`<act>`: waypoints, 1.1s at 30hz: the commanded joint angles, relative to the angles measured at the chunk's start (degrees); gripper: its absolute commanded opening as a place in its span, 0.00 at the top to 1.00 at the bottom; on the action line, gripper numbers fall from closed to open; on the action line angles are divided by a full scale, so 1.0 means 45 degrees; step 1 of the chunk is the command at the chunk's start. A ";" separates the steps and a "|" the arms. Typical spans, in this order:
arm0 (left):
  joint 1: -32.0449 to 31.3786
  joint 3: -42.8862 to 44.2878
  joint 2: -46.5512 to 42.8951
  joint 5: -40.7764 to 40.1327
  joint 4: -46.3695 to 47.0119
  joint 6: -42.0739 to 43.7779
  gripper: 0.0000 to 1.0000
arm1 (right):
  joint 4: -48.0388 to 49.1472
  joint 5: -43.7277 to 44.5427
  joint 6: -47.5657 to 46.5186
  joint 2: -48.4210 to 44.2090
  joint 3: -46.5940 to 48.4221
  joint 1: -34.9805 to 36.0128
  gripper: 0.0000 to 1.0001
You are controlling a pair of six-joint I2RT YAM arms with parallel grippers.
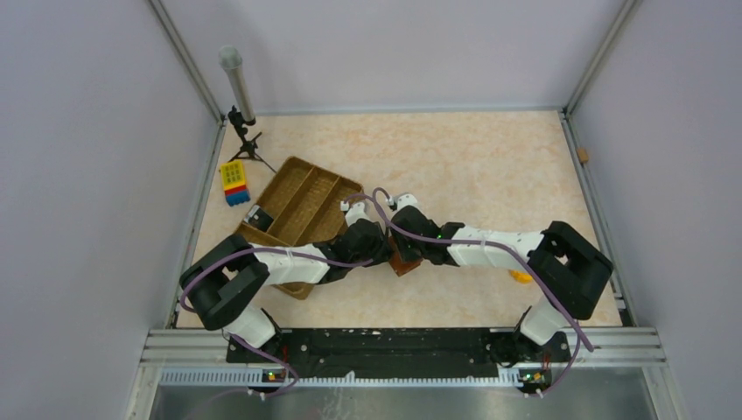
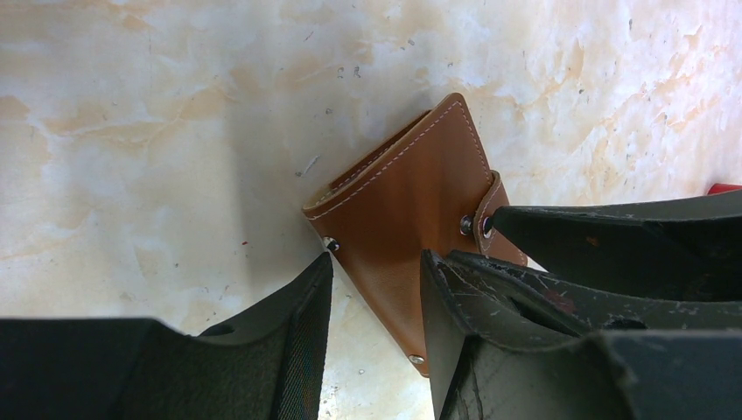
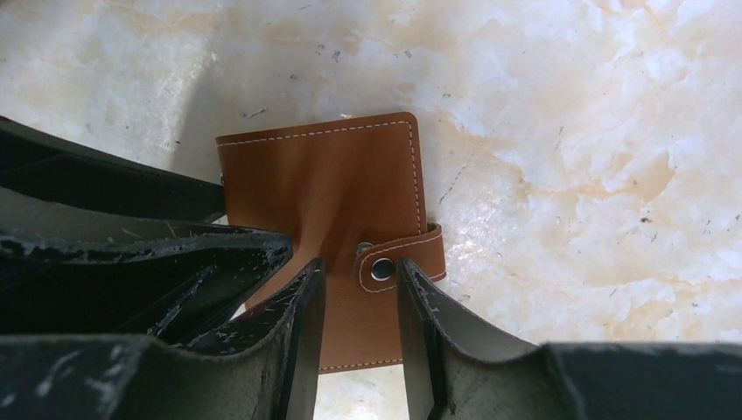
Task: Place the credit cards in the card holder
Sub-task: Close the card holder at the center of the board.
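near the front middle of the desk (image 1: pixel 472 157), between my two arms, sits the brown card holder (image 3: pixel 324 175). my right end effector (image 3: pixel 359 264) is open, fingers either side of its snap strap (image 3: pixel 416 249). my left end effector (image 2: pixel 376 258) straddles one corner, one finger touching the edge. can't tell if it's actually clamping.

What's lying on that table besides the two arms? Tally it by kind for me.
Brown card holder: 1
Brown compartmented tray: 1
Yellow-and-blue block: 1
Small tripod with tube: 1
Yellow object, partly hidden: 1
Dark item in tray, unclear: 1
Total: 6
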 commanded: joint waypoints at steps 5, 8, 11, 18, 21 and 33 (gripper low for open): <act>-0.0022 -0.0167 0.0102 -0.0371 -0.1414 0.0325 0.56 | -0.0812 0.0532 0.0114 0.0870 0.0501 0.0102 0.72; -0.0026 -0.0164 0.0120 -0.0389 -0.1414 0.0308 0.56 | -0.0831 0.0598 0.0172 0.0879 0.0485 0.0103 0.78; -0.0022 -0.0098 0.0212 -0.0406 -0.1433 0.0342 0.56 | -0.0780 0.0751 0.0258 0.0641 0.0411 0.0097 0.86; -0.0022 0.0227 0.0718 -0.0637 -0.1737 0.0451 0.56 | -0.0519 0.0713 0.0516 -0.0024 0.0130 0.0021 1.00; -0.0022 0.0347 0.0837 -0.0740 -0.1837 0.0532 0.57 | -0.0253 0.0386 0.0561 -0.0412 -0.0093 -0.0086 1.00; -0.0022 0.0608 0.1102 -0.0723 -0.2096 0.0737 0.59 | 0.0602 -0.0338 0.0365 -0.0956 -0.0612 -0.0446 1.00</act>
